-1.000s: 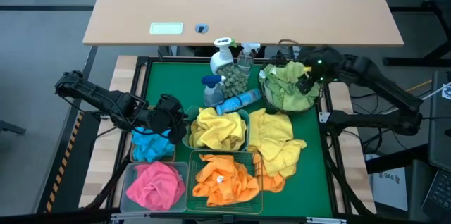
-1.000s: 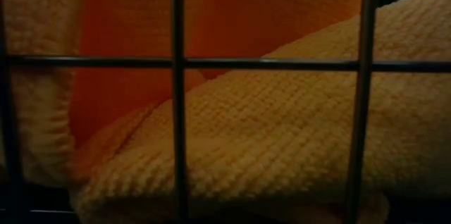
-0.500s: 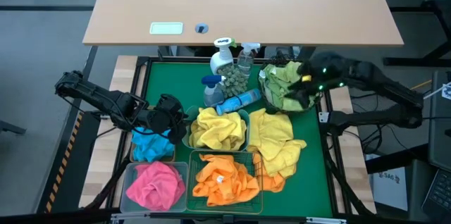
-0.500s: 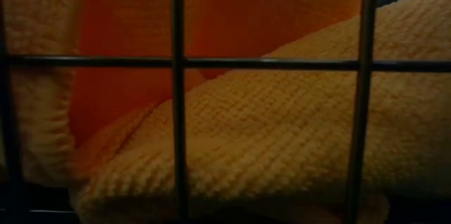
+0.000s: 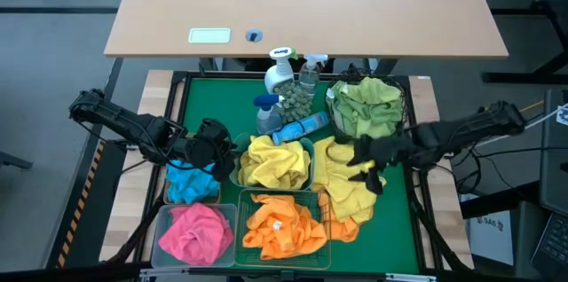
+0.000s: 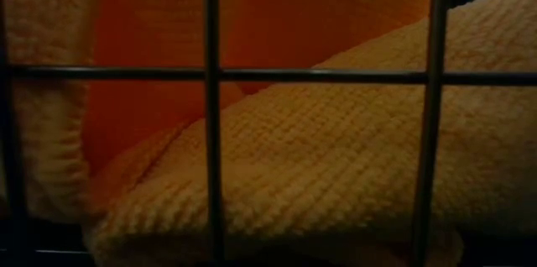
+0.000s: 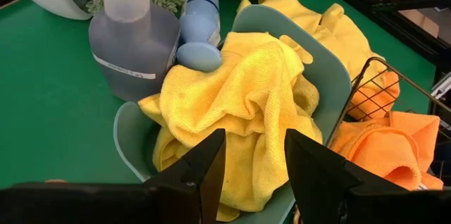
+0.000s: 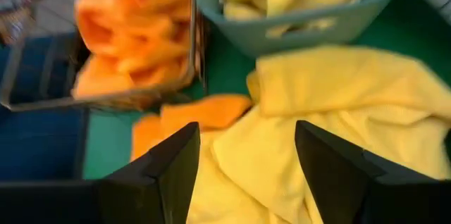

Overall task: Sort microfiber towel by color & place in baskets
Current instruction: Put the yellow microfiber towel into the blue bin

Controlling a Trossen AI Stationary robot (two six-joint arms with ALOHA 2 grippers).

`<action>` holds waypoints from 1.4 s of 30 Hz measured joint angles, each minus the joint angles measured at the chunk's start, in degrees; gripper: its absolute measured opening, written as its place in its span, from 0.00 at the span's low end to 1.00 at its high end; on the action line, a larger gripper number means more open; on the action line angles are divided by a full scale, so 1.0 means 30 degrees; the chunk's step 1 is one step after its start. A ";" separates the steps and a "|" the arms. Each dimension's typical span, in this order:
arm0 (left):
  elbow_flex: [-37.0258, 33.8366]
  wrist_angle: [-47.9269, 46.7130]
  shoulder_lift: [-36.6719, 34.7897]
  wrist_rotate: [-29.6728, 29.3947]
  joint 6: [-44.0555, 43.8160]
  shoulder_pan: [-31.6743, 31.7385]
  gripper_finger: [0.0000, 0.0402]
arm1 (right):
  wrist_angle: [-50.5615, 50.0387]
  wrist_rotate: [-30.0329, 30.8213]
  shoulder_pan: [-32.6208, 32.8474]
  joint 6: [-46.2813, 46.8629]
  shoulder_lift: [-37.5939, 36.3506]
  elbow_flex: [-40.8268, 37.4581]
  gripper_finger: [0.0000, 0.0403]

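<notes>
Both jaws spread, nothing gripped: right gripper above loose yellow towel on green mat; left gripper facing teal tub of yellow towels.

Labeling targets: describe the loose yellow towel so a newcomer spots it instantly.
On the green mat, look right of the teal plastic tub of yellow cloths, below the round black wire-mesh basket. The loose yellow microfiber towel lies there. Unlike its neighbours, it sits in no container.
</notes>
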 joint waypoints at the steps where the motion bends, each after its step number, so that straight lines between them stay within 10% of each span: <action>1: 0.0000 0.0001 0.0000 0.0001 0.0000 0.0004 0.35 | 0.0309 0.0471 0.0507 0.0188 0.0054 -0.0462 0.58; 30: 0.0000 0.0001 0.0007 0.0001 0.0071 -0.0001 0.35 | 0.3041 0.5377 0.3347 0.1715 0.7977 -0.3431 0.57; 42: 0.0000 0.0001 0.0007 0.0001 0.0073 -0.0001 0.35 | 0.3035 0.5362 0.3347 0.1748 0.8230 -0.3422 0.13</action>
